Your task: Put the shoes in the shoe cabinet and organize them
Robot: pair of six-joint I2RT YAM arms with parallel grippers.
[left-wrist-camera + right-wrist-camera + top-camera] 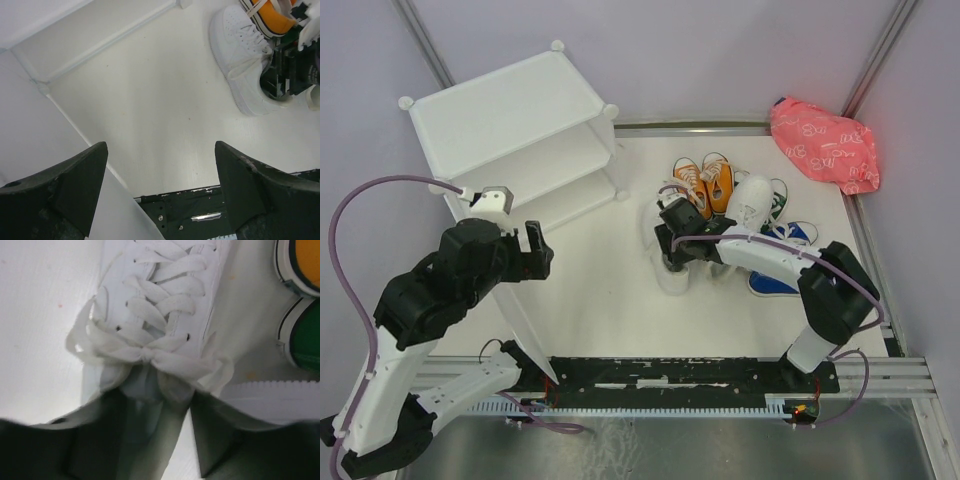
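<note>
Overhead view plus downward wrist views, white sneaker (245, 55) common.

you have a white table (610, 295): cabinet (510, 120) far left, shoes (718, 182) clustered right, pink bag (823, 143) far right.

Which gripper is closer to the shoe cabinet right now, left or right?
Left. The left gripper hangs right beside the shoe cabinet, at its open front. The right gripper is farther off to the cabinet's right, down at a white sneaker.
</note>
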